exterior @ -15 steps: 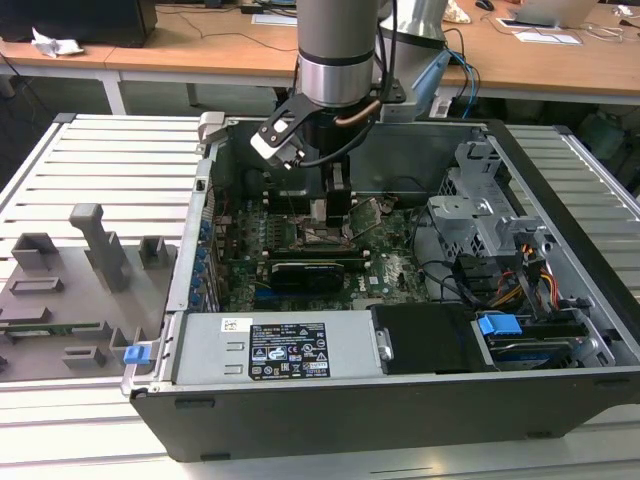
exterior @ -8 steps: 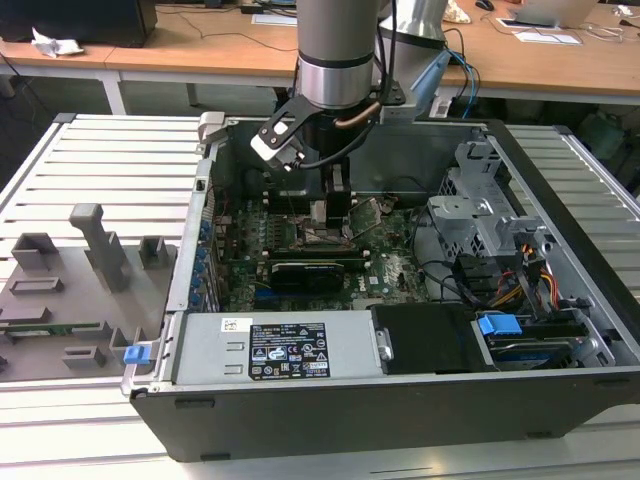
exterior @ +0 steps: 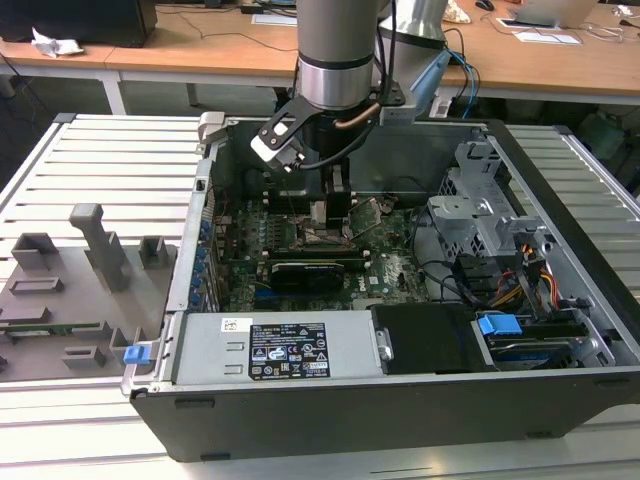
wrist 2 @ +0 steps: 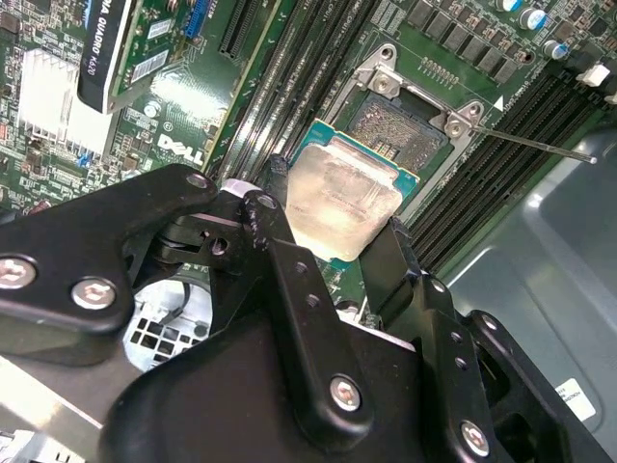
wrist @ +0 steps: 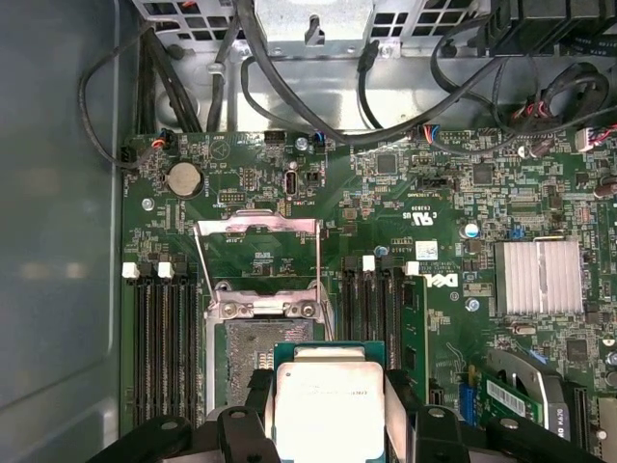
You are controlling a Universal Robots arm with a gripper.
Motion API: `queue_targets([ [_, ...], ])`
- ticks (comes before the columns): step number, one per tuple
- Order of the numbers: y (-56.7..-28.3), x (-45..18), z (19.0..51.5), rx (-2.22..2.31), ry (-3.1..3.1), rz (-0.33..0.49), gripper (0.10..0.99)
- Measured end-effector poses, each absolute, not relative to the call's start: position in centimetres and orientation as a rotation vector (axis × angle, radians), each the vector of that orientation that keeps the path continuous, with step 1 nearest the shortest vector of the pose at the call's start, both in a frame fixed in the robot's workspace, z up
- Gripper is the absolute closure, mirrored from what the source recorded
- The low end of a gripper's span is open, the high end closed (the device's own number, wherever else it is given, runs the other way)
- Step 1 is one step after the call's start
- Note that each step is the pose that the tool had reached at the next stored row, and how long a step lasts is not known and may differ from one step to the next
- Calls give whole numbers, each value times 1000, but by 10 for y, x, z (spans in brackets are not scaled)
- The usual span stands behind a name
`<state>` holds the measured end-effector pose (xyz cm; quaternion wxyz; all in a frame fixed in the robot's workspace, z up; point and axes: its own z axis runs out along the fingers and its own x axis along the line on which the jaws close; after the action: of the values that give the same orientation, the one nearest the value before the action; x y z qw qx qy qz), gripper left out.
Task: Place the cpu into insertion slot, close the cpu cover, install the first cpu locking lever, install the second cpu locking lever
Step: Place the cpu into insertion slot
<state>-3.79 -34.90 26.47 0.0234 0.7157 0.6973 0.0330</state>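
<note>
My gripper (wrist: 328,386) is shut on the cpu (wrist: 328,405), a pale silvery square chip on a green base, with one black finger on each of two opposite edges. In the second wrist view the cpu (wrist 2: 342,198) hangs slightly tilted, just above and to one side of the open insertion slot (wrist 2: 405,111). The cpu cover (wrist: 255,225), a thin metal frame, is swung back off the insertion slot (wrist: 251,362) and rests over the board. A thin wire locking lever (wrist 2: 540,143) sticks out beside the slot. In the exterior view my gripper (exterior: 332,215) reaches down inside the computer case over the motherboard.
Black memory slots (wrist: 159,338) run along both sides of the socket. A black graphics card (exterior: 305,272) sits toward the case front, with the power supply (exterior: 260,350) in front of it. Cables (wrist: 289,96) and a drive cage (exterior: 480,215) crowd the case. A grey fixture plate (exterior: 70,290) lies outside, at the exterior view's left.
</note>
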Motion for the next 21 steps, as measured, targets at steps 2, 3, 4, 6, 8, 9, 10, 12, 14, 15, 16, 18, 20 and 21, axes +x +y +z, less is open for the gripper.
queue_targets([
  [2, -349, -38, 264, 2215, 2158, 102, 545],
  [3, -349, -38, 264, 2215, 2158, 102, 545],
  [4, -349, -38, 264, 2215, 2159, 102, 545],
  [6, -349, -38, 263, 2215, 2158, 102, 545],
  [8, -348, -38, 262, 2215, 2158, 102, 545],
  [9, -347, -38, 260, 2215, 2159, 102, 545],
  [10, -346, -38, 259, 2213, 2161, 102, 545],
  [12, -342, -38, 256, 2196, 2179, 103, 545],
  [14, -338, -38, 254, 2180, 2195, 103, 545],
  [15, -336, -38, 252, 2179, 2197, 103, 545],
  [16, -335, -38, 251, 2179, 2197, 103, 545],
  [18, -334, -38, 249, 2178, 2197, 104, 545],
  [20, -332, -38, 246, 2177, 2199, 103, 545],
  [21, -330, -38, 244, 2177, 2199, 104, 545],
])
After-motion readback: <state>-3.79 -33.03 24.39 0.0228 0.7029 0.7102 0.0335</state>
